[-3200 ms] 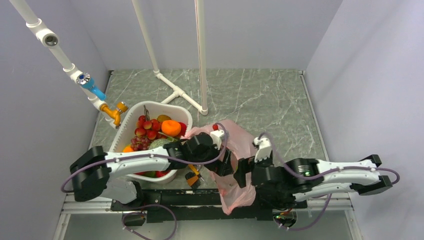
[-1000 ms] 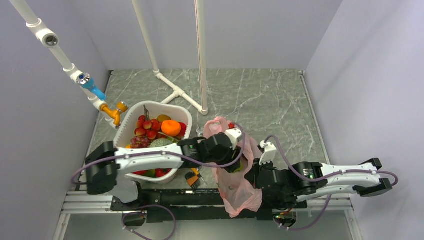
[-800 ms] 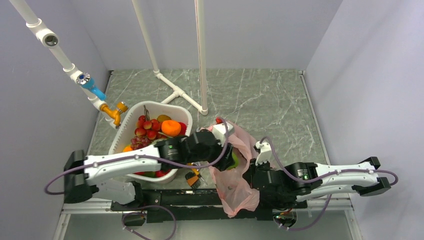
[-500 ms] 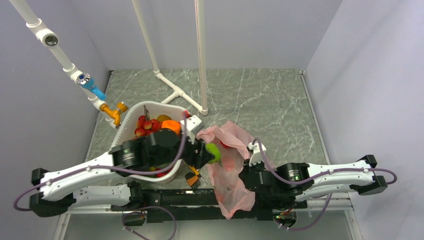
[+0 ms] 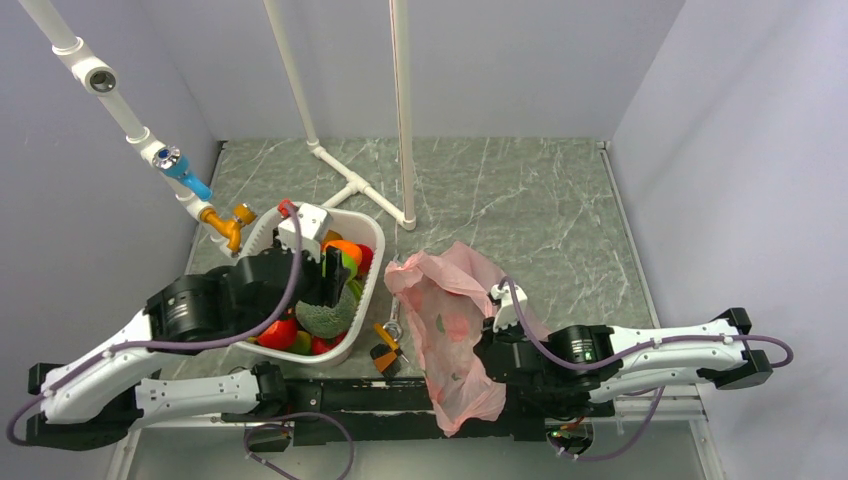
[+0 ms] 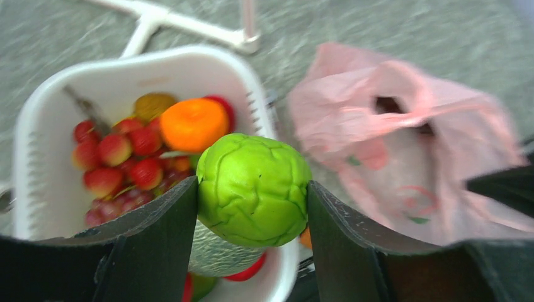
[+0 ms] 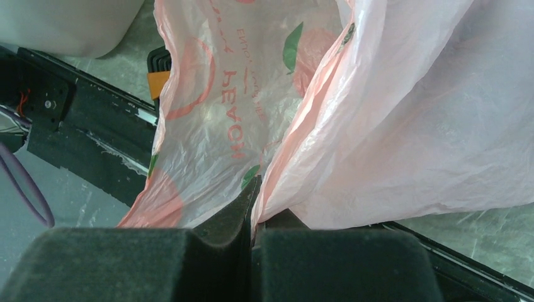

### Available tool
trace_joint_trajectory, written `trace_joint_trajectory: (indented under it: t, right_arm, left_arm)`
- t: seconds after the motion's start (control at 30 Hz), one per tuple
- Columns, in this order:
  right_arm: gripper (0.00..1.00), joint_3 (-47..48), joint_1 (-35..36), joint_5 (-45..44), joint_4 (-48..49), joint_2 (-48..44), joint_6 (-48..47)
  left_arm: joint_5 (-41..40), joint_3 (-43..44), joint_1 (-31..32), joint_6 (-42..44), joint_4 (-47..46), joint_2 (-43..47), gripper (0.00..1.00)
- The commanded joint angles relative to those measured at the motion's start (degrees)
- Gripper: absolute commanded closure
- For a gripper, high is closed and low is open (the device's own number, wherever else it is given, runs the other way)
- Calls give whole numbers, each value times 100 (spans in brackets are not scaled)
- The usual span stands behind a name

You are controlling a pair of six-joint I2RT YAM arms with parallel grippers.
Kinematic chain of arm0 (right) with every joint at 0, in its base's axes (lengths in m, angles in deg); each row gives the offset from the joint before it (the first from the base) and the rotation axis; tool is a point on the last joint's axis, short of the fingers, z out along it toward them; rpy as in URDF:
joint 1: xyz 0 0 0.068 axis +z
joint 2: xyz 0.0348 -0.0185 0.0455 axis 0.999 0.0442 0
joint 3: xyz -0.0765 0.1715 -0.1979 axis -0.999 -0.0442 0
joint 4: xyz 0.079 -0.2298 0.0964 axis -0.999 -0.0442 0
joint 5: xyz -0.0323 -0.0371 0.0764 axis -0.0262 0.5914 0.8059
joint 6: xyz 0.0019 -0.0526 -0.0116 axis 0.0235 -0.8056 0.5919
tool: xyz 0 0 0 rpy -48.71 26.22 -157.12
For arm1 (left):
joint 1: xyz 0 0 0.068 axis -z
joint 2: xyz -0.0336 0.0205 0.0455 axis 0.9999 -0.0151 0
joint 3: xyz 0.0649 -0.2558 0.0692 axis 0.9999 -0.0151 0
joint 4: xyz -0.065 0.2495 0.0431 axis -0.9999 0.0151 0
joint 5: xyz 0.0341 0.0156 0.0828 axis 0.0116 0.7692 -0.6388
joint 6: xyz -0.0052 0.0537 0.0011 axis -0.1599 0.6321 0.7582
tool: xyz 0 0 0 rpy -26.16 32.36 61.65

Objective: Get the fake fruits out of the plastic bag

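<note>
Left claw (image 6: 252, 192): grasping green fruit (image 6: 249, 176) above basket (image 6: 189, 60).
Right claw (image 7: 253, 189): clenched on bag (image 7: 390, 126).
Risk: height unclear; fruit may bounce out.

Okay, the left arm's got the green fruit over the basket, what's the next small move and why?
Probably lower slightly and open the left gripper: it holds the light green fruit above the white basket, clear of the plastic bag, which the right gripper pinches.

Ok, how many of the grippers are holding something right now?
2. The left gripper clamps the light green fruit over the white basket; the right gripper pinches a fold of the pink plastic bag.
</note>
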Motion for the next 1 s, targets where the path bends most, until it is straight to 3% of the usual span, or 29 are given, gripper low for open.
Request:
trace_joint_trajectory:
  t: [0.0,0.3,0.67,0.83,0.97]
  right_arm:
    - [100,149,5,-145,189,-115,-29]
    - [100,251,3,-154,127,-107,-43]
    - [100,288,6,-164,125,-80,12]
    - [100,294,3,-148,131,-107,25]
    - [100,278,2,-155,133,-107,43]
  left_arm:
    - [-443,-267,-692,-164,633,-192,74]
    - [532,-1094,-2937,846,-526,-380,72]
    - [1452,-883,-4542,1541,-1605,-1816,64]
    - [1946,-771,-5004,1634,-1686,-2448,52]
    - [2152,-805,-5145,1614,-1669,-2623,27]
